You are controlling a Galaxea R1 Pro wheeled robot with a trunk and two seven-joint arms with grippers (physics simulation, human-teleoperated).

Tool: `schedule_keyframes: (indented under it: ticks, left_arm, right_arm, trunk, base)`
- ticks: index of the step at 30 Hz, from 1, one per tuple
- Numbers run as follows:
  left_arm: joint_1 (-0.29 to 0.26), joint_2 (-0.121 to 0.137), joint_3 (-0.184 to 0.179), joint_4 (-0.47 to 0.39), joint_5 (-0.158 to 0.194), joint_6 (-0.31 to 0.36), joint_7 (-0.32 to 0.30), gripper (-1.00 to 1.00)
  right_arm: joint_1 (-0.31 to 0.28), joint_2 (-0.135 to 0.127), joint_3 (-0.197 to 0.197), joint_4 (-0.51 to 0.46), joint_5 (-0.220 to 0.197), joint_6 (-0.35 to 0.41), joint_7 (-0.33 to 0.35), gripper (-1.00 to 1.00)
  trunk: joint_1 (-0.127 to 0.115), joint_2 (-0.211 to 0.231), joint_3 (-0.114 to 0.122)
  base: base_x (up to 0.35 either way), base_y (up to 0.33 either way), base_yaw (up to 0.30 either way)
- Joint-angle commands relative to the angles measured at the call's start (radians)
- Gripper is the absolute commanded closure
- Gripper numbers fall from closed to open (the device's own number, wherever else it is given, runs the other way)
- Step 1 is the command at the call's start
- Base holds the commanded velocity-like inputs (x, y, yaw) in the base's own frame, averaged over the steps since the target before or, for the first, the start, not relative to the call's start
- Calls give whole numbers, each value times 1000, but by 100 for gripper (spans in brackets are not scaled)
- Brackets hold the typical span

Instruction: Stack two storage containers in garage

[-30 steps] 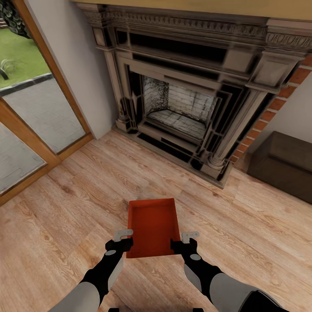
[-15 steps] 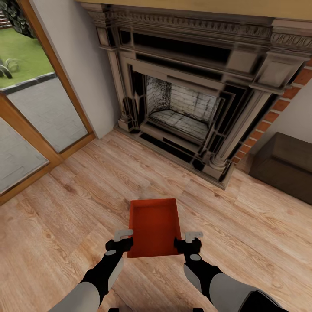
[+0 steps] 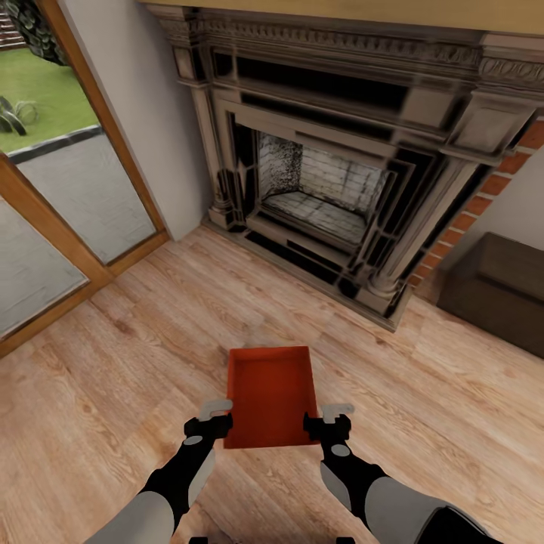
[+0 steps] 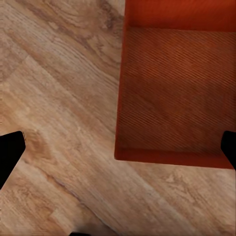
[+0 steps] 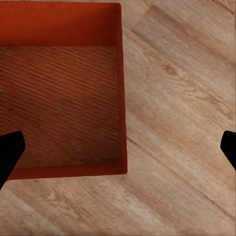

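- storage container [image 3: 270,400] showing orange-red, fine diagonal ribbing inside
- floor [image 3: 113,393] showing light wood-grain planks
- fireplace [image 3: 332,159] showing grey surround, red brick edge [image 3: 483,193]

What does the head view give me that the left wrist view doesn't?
Head view alone: the fireplace, glass door, dark cabinet, and both arms, with the left gripper and right gripper flanking the storage container. Left wrist view alone: the ribbed texture of the container's inside bottom, close up. Both: the orange-red container and the wood plank floor.
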Motion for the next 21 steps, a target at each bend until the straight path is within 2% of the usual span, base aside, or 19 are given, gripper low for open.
schedule_keyframes:
  ticks: [1, 6, 9, 21]
  left_arm:
    - [0, -1, 3, -1, 0, 3, 1, -100]
    - [0, -1, 3, -3, 0, 3, 1, -100]
    - [0, -1, 3, -5, 0, 3, 1, -100]
    - [0, -1, 4, -5, 0, 2, 1, -100]
  right_arm:
    - [0, 0, 9, 1, -9, -3, -4, -100]
    - [0, 0, 8, 1, -8, -3, -3, -100]
    - [0, 0, 8, 0, -8, -5, -4, -100]
    - [0, -1, -2, 11, -13, -6, -11, -100]
  trunk:
    - [0, -1, -1]
    - [0, -1, -3]
    - [0, -1, -3]
    - [0, -1, -3]
  base:
    - [0, 0, 238]
    - [0, 0, 271]
    - [0, 0, 135]
    - [0, 0, 13]
